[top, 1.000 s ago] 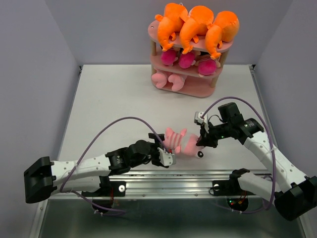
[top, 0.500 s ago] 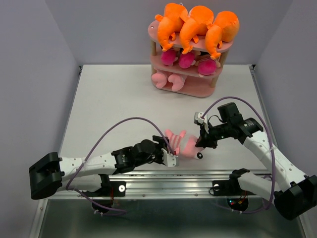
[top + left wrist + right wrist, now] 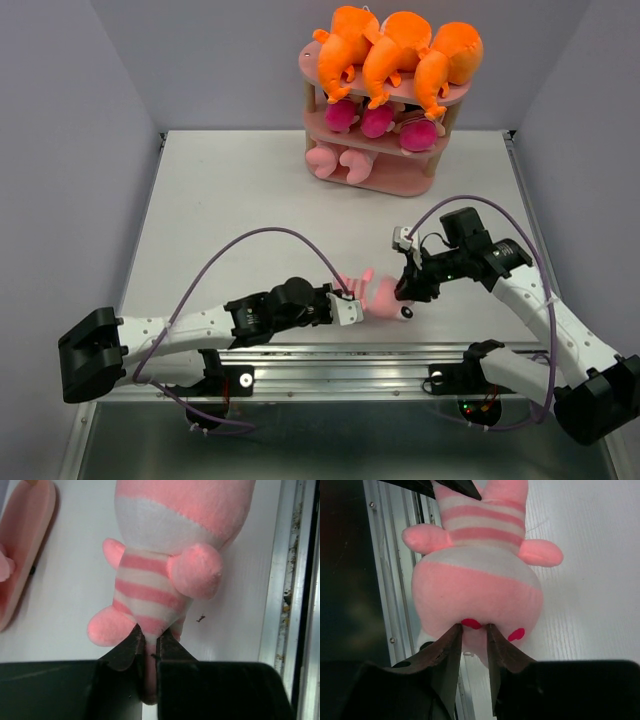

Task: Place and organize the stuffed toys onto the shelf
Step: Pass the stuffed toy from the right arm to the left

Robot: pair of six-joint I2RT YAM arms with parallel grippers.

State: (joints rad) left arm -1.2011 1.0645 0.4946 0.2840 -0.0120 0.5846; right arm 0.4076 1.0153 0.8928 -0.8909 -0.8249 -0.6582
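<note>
A pale pink striped pig (image 3: 378, 293) is stretched between both grippers just above the table's near edge. My left gripper (image 3: 351, 306) is shut on its rear end; the left wrist view shows the pig (image 3: 170, 555) with the jaws (image 3: 148, 639) pinching a fold of plush. My right gripper (image 3: 405, 289) is on the pig's (image 3: 477, 590) face, its jaws (image 3: 474, 628) pressed on either side of the snout. The pink shelf (image 3: 398, 186) stands at the back. It holds orange monsters (image 3: 400, 50) on top, magenta dolls (image 3: 375, 121) in the middle and pink pigs (image 3: 340, 160) on the bottom.
An aluminium rail (image 3: 350, 356) runs along the table's near edge under the pig and shows in both wrist views (image 3: 290, 580) (image 3: 395, 580). Grey walls close in the white table (image 3: 240, 210) on the left, right and back.
My left gripper has moved right to the pig's rear end and closed on it. The pig has been drawn a little toward the right arm, which has barely moved.
</note>
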